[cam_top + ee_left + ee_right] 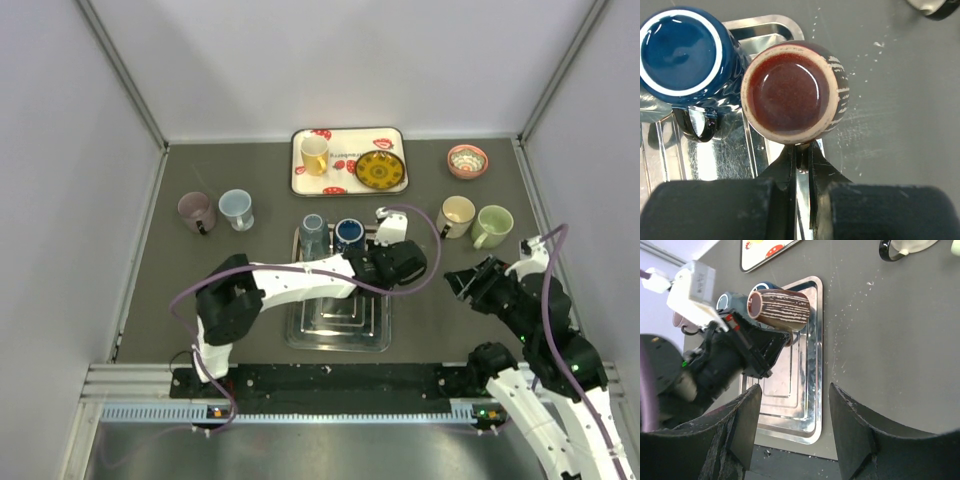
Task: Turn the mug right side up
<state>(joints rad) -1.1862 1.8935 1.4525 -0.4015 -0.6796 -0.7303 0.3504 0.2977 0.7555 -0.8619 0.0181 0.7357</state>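
The mug (782, 310) is brown with white stripes and hangs on its side above the metal tray (805, 405). Its handle points down into my left gripper (801, 150), which is shut on that handle. In the left wrist view a shallow red-brown round end with a cream ring (790, 92) faces the camera. From above, my left gripper (385, 262) covers the mug. My right gripper (795, 395) stands open and empty to the right of the tray, apart from the mug; the top view has it (465, 283) low on the right.
A dark blue mug (682, 50) stands upside down on the metal tray (340, 335), with a pale blue one (313, 230) beside it. At the back a patterned tray (300, 185) holds a yellow mug (314, 155) and a plate. Cream and green mugs (475, 222) stand right, two mugs (215, 210) left.
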